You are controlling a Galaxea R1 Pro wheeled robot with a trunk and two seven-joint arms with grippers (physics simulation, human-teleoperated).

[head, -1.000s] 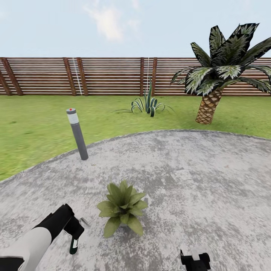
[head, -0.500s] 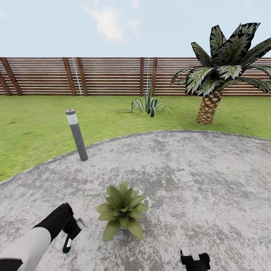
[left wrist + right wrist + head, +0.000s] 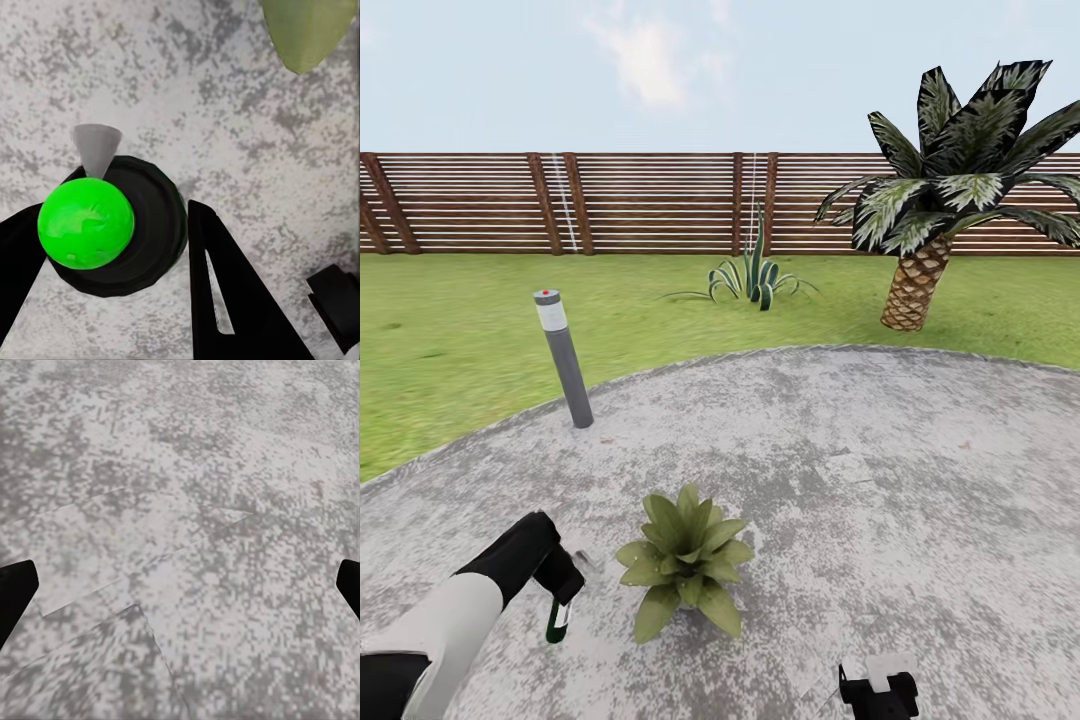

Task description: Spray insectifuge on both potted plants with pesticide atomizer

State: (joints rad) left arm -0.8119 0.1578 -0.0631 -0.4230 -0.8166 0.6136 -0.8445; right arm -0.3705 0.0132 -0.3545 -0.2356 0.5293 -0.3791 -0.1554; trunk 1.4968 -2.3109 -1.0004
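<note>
My left gripper (image 3: 560,592) is shut on the pesticide atomizer (image 3: 557,624), whose dark bottle hangs just above the patio. In the left wrist view the gripper (image 3: 112,229) has a black finger on each side of the atomizer (image 3: 142,232), which shows a dark round body, a bright green top and a grey nozzle cone. One potted plant (image 3: 685,562), a low rosette of broad green leaves, stands on the patio just right of the atomizer; one of its leaves (image 3: 306,30) is in the left wrist view. My right gripper (image 3: 878,692) hangs low and open over bare paving, empty (image 3: 184,581).
A round grey patio (image 3: 880,480) lies under me, with lawn (image 3: 450,340) beyond it. A grey bollard lamp (image 3: 564,357) stands at the patio's left edge. A spiky agave (image 3: 752,276) and a palm (image 3: 935,190) grow before the slatted wooden fence (image 3: 650,203).
My left gripper has shifted slightly with the atomizer, swinging left and then back right and a little higher. The right gripper and the plant have stayed put.
</note>
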